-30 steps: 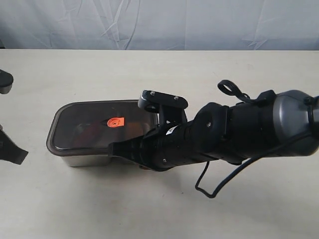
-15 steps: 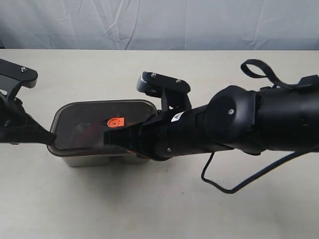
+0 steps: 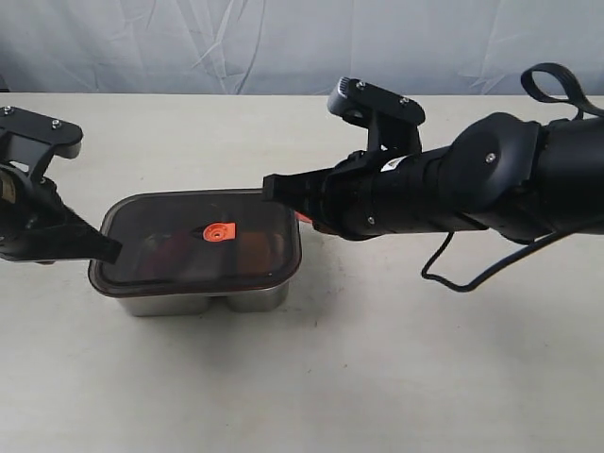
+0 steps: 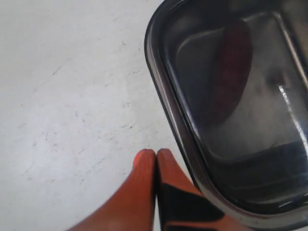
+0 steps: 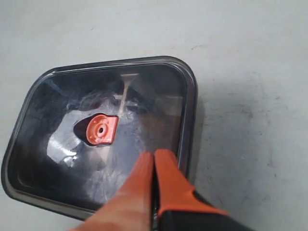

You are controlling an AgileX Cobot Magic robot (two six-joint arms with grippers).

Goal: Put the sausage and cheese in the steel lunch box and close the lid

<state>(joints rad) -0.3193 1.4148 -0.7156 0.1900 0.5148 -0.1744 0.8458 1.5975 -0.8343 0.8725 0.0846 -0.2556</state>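
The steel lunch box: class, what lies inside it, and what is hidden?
Through the dark lid covering the steel lunch box, a dim red sausage shows. The cheese can be made out only dimly under the tinted lid.

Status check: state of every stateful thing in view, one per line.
Dark smoky translucent lid with orange valve: on the box, covering it.
Shiny rectangular steel lunch box: lidded.
Dark red sausage: inside, under the lid.
Left gripper: shut, empty, beside the box's end.
Right gripper: shut, empty, over the lid's edge.
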